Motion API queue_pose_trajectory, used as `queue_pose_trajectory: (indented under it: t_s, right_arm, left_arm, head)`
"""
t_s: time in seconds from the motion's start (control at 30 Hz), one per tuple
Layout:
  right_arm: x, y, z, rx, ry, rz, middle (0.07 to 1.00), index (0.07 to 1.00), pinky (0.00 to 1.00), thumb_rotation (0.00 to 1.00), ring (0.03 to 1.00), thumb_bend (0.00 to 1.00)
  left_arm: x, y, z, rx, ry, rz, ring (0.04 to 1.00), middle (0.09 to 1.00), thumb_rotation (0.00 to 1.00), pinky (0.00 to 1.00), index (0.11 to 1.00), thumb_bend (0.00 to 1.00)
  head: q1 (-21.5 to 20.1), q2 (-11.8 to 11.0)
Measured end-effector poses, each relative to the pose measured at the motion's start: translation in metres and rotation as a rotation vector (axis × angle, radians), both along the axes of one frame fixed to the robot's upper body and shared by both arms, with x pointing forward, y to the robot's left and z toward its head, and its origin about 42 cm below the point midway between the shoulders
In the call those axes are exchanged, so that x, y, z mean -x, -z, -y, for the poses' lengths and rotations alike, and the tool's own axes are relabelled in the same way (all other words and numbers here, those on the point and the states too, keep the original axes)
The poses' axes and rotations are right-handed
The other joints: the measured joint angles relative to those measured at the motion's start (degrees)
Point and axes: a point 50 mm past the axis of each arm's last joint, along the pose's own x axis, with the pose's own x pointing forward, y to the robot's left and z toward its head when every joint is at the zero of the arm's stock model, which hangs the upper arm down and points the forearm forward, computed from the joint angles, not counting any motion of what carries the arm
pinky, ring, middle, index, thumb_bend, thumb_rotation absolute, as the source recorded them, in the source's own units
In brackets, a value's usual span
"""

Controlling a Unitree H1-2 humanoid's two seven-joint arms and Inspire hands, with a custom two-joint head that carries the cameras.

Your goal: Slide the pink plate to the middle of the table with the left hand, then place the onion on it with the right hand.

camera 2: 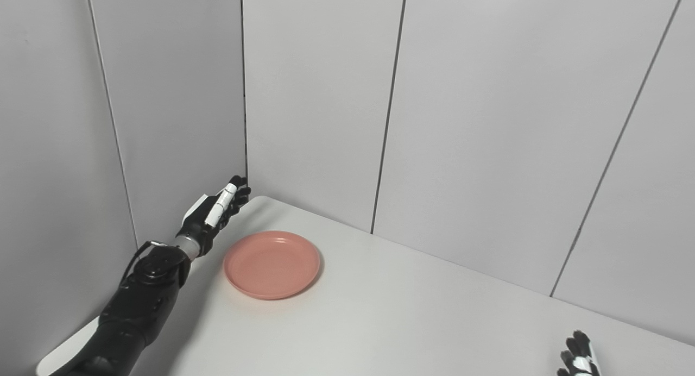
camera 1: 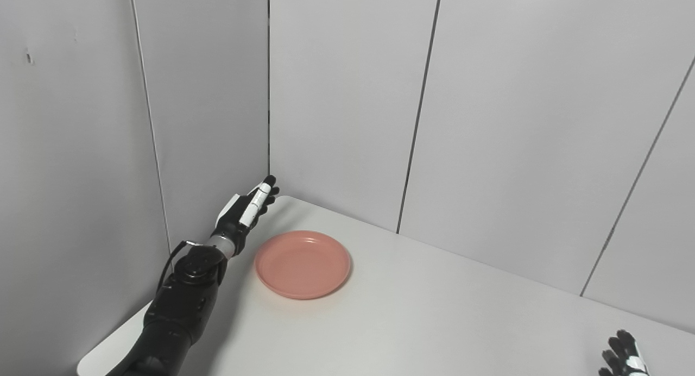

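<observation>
Near the far left corner of the white counter (camera 1: 434,311), the pink plate (camera 1: 303,264) lies flat and upright, with nothing on it and nothing touching it. Just to its left, the left hand (camera 1: 247,207) is raised above the counter close to the grey wall panels (camera 1: 206,104), its fingers (camera 1: 261,194) stretched out straight and held together, pointing toward the corner; it holds nothing and stands apart from the plate's rim. Its black arm comes up from the bottom left over the counter's rounded edge. At the bottom right corner of both views only the tips of the right hand (camera 1: 624,357) show, dark fingers (camera 2: 576,348) with white segments, spread a little and pointing up, with nothing seen in them. No onion shows in either view
</observation>
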Motion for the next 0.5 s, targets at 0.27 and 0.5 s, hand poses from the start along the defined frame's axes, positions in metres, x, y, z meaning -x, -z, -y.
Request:
queue_pose_trajectory:
  t_s: [0.27,0.5]
  right_arm:
    - [0.000,0.000,0.001,-0.012,0.000,-0.002,1.000,1.000,1.00,1.00,1.000,0.36]
    - [0.001,-0.001,0.001,-0.012,-0.001,-0.004,1.000,1.000,1.00,1.00,1.000,0.37]
  left_arm:
    - [0.000,0.007,-0.005,0.009,-0.025,-0.019,0.953,0.937,1.00,1.00,0.922,0.72]
    - [0.002,0.024,-0.008,0.024,-0.018,-0.045,0.945,0.928,1.00,0.98,0.925,0.74]
  head:
    - [0.35,0.00]
    - [-0.26,0.35]
